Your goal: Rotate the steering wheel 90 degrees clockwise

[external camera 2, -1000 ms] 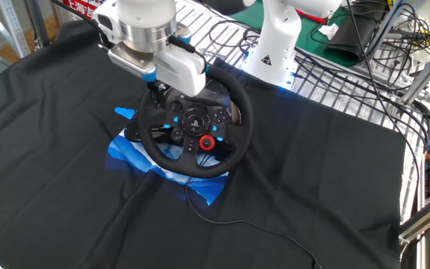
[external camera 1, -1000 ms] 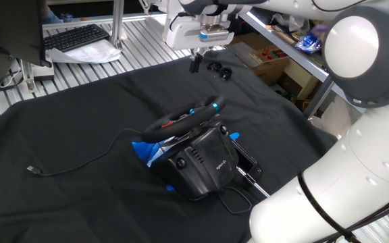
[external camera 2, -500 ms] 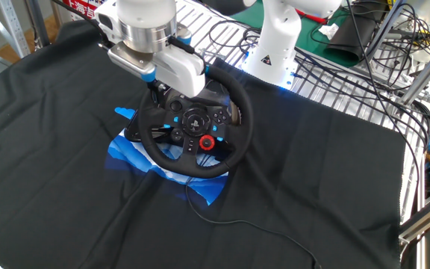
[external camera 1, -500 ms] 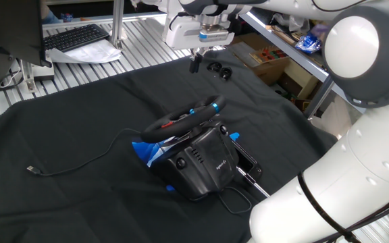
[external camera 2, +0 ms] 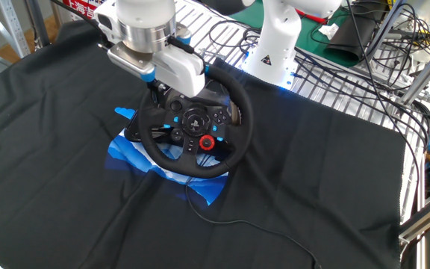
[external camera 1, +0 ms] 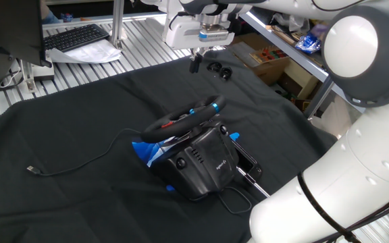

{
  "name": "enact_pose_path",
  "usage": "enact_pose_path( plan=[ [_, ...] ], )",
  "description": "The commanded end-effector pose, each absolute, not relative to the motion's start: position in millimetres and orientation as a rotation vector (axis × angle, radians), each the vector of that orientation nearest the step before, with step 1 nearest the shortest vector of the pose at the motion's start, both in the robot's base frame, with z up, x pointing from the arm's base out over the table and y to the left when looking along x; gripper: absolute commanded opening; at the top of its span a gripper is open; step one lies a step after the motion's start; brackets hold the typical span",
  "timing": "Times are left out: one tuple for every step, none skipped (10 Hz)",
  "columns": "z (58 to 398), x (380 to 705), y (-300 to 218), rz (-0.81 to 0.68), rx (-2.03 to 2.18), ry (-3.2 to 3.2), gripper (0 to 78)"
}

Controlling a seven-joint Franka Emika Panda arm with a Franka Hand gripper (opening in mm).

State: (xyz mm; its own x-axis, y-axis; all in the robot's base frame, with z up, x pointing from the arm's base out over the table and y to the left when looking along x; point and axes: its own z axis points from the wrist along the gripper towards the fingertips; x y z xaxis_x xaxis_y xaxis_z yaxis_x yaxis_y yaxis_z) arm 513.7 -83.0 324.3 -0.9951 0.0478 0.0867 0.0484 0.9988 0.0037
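Gripper (external camera 1: 195, 65) is hovering above and beyond our steering wheel (external camera 2: 195, 123) at mid-cloth; we cannot tell its finger gap, and are risking slipping off the rim

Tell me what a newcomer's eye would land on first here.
The black steering wheel with its red hub button, sitting mid-table on the black cloth over blue wrapping. Next, the white arm's gripper hanging above the cloth, clear of the wheel, beyond its far rim in one fixed view.
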Motion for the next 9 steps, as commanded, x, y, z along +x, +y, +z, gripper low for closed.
enact_pose_path(
  plan=[
    [330, 511, -85, 0.004, -0.059, -3.042, 0.0],
    [335, 505, -86, 0.010, -0.064, -3.040, 0.0],
    [338, 500, -86, 0.019, -0.069, -3.038, 0.0],
    [338, 489, -87, 0.030, -0.084, -3.039, 0.0],
    [337, 479, -90, 0.030, -0.083, -3.040, 0.0],
    [336, 474, -92, 0.030, -0.080, -3.041, 0.0],
    [336, 469, -95, 0.030, -0.082, -3.042, 0.0],
    [337, 467, -98, 0.032, -0.085, -3.042, 0.0],
    [339, 466, -101, 0.033, -0.080, -3.042, 0.0]
  ],
)
